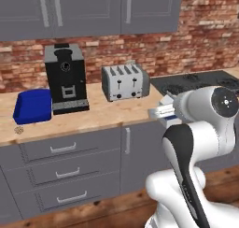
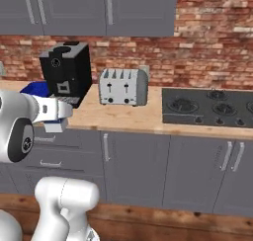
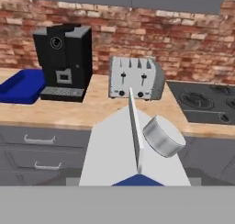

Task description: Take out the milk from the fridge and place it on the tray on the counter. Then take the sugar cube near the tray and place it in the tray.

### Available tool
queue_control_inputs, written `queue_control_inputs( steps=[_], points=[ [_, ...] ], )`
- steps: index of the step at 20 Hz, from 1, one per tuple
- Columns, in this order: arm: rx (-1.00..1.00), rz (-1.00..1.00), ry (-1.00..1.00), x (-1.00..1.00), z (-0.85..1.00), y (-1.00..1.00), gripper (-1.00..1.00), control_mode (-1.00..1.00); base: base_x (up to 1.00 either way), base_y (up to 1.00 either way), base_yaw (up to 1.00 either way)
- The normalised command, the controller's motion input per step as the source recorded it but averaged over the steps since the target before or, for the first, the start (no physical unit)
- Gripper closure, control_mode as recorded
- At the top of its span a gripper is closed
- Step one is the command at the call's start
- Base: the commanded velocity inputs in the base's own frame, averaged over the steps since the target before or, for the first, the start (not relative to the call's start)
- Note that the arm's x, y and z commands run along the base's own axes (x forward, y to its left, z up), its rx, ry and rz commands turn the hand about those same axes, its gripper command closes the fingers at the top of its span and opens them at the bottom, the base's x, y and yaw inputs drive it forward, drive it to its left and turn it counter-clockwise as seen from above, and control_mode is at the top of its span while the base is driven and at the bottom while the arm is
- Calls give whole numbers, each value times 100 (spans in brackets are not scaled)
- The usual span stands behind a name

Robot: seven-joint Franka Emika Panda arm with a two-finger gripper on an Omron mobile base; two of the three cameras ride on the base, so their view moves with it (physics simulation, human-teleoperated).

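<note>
The milk (image 3: pixel 114 149) looms close in the hand view, a white carton with a gabled top, a grey cap and a blue band at its base. My gripper (image 1: pixel 167 111) is shut on it, and the carton hides the fingertips. The milk (image 1: pixel 160 111) hangs at the counter's (image 1: pixel 107 114) front edge, right of the toaster. The dark blue tray (image 1: pixel 32 105) lies at the counter's left end, well left of the gripper, with nothing in it. A tiny tan sugar cube (image 1: pixel 18 129) rests on the wood just in front of the tray. The fridge is out of view.
A black coffee machine (image 1: pixel 66 78) stands right beside the tray, between it and a silver toaster (image 1: pixel 125 81). A black hob (image 2: pixel 207 106) takes up the counter's right part. Grey wall cabinets (image 1: pixel 88 10) hang above; grey drawers (image 1: pixel 65 168) sit below.
</note>
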Motion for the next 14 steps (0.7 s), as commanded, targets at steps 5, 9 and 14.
queue_control_inputs(
  steps=[5,9,14],
  points=[
    [0,0,0,0,0,0,100,100,41,100,-4],
    [0,0,0,0,0,0,100,100,36,100,-10],
    [0,0,0,0,0,0,100,100,4,100,-8]
  ],
)
